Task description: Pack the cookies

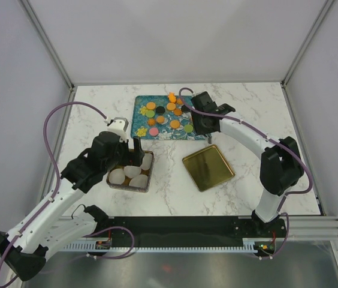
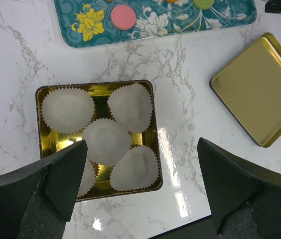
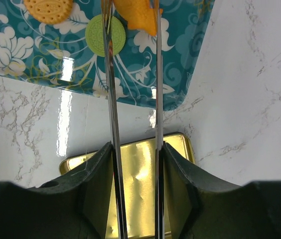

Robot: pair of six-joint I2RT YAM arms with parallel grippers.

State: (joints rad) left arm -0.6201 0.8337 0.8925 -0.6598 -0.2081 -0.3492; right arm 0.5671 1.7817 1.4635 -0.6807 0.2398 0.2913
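Several round cookies [image 1: 164, 114] in orange, green, pink and black lie on the teal floral tray [image 1: 139, 129]. My right gripper [image 1: 200, 115] is over the tray's right end, shut on metal tongs [image 3: 111, 99]. The tong blades are apart over an orange cookie [image 3: 135, 15] on the tray [image 3: 180, 74]. A green cookie [image 3: 105, 35] and another orange one [image 3: 48, 10] lie beside it. My left gripper [image 1: 134, 147] is open and empty above the gold box [image 2: 153, 129], which holds several empty white paper cups [image 2: 130, 107]. A pink cookie [image 2: 123, 16] shows on the tray.
The gold lid [image 1: 208, 168] lies upside down on the marble table between the box and the right arm; it also shows in the left wrist view [image 2: 260, 89] and under my right fingers [image 3: 135, 174]. Enclosure walls ring the table.
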